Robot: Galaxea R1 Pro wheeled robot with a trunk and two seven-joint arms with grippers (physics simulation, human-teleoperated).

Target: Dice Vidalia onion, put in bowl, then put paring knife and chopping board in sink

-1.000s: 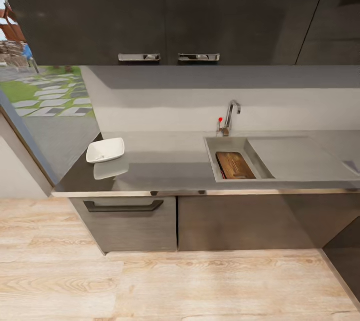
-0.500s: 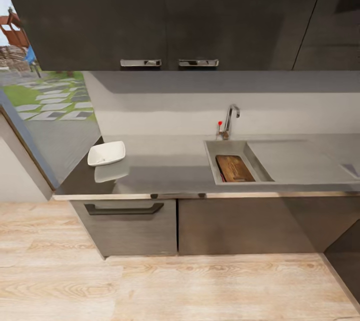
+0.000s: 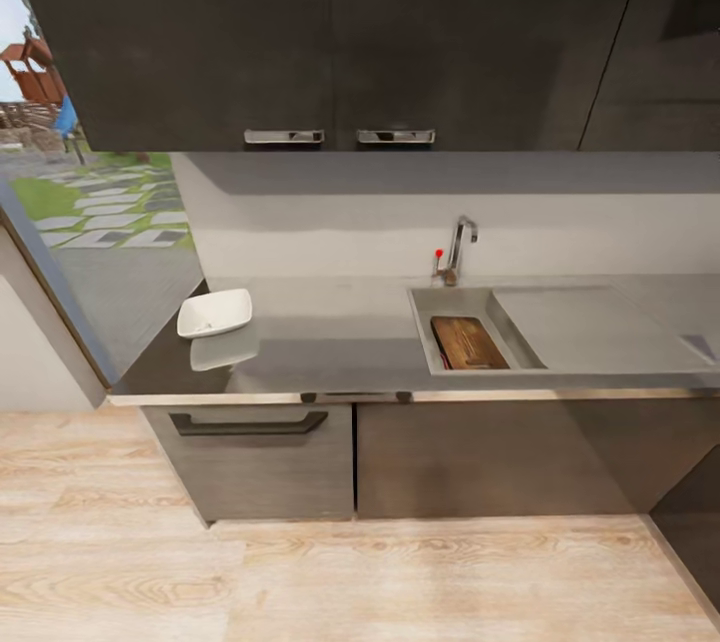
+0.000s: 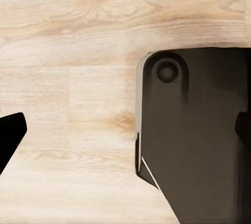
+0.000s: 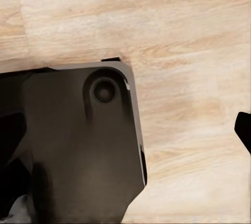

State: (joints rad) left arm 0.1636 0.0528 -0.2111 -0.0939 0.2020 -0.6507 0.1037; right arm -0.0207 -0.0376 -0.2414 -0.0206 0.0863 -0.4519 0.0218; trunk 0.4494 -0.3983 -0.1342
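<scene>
The board [image 3: 468, 342] lies in the sink [image 3: 428, 304], its long axis running front to back, right of centre and so nearer the right arm; the bowl [image 3: 214, 313] sits far left on the tabletop [image 3: 330, 337]. Both pincers are open and empty.

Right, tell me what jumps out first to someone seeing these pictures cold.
The brown chopping board lying down inside the steel sink, below the chrome tap with its red knob, catches the eye first. Next is the white bowl at the left end of the grey countertop, mirrored in its surface. Both wrist views look down on pale wooden floor.
</scene>
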